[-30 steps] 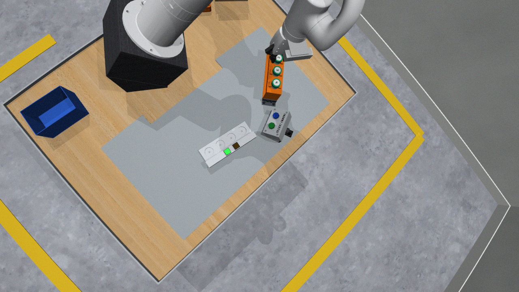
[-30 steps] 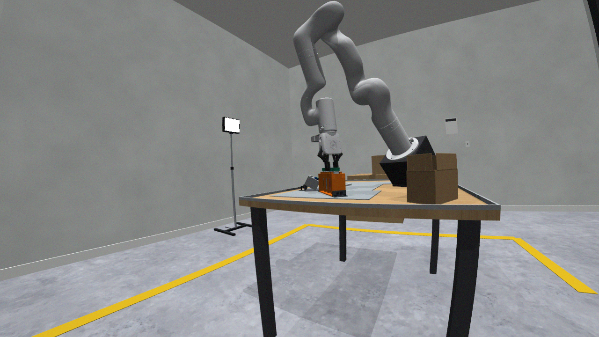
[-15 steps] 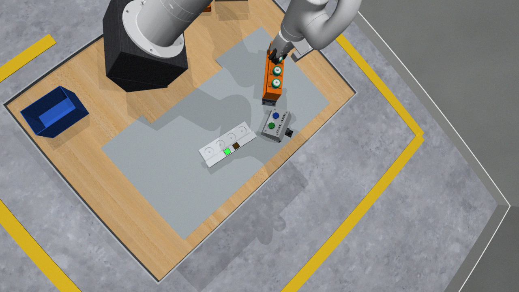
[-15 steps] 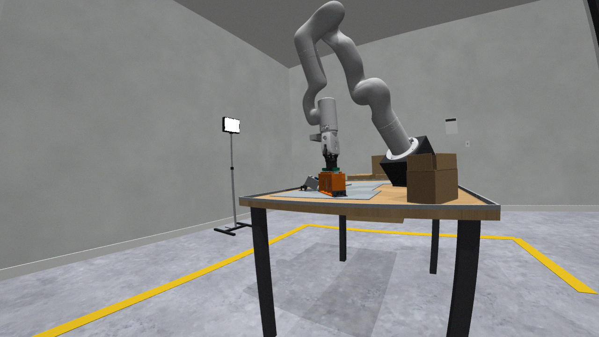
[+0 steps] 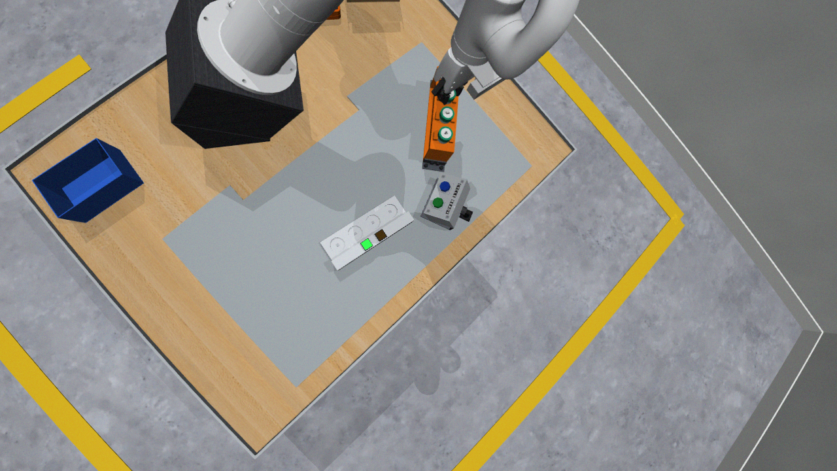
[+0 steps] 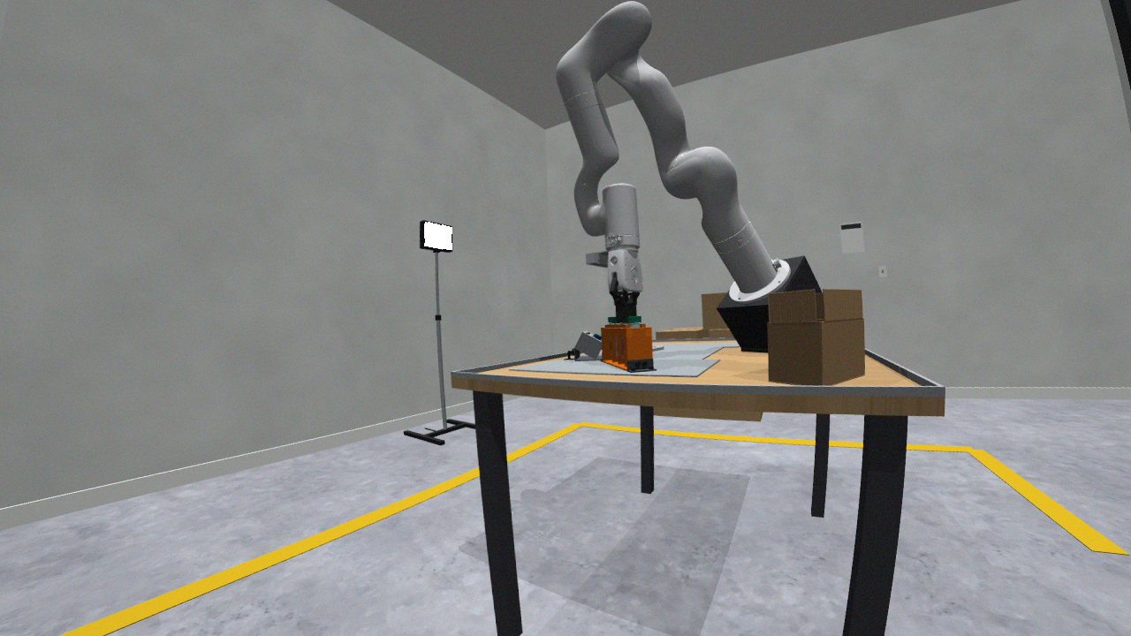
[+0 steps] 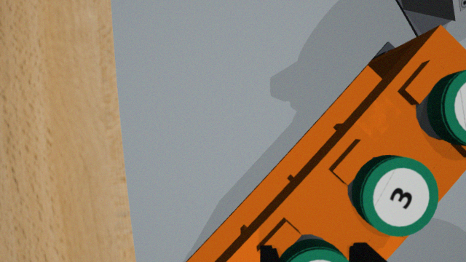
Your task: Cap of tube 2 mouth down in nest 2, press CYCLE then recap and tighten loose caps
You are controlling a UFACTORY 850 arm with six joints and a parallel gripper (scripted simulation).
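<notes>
My gripper (image 5: 446,97) (image 6: 625,313) (image 7: 315,252) points down over the orange decapping station (image 5: 439,148) (image 6: 625,344) (image 7: 328,204), shut on the green cap of tube 2 (image 7: 314,245), which sits on its tube. The cap of tube 3 (image 5: 446,114) (image 7: 400,196) and the cap of tube 4 (image 5: 445,134) (image 7: 451,109) are on. The cap of tube 1 is hidden. The white cap tray (image 5: 402,218) has no cap in its nests. Its green lamp (image 5: 366,244) is lit; the amber lamp (image 5: 380,235) is dark. The blue CYCLE key (image 5: 444,186) and green READY key (image 5: 437,202) show.
The grey key housing (image 5: 435,218) stands close to the station's tube 4 end. A blue bin (image 5: 112,197) is at the far left of the table. A cardboard box (image 6: 814,348) stands near the table edge.
</notes>
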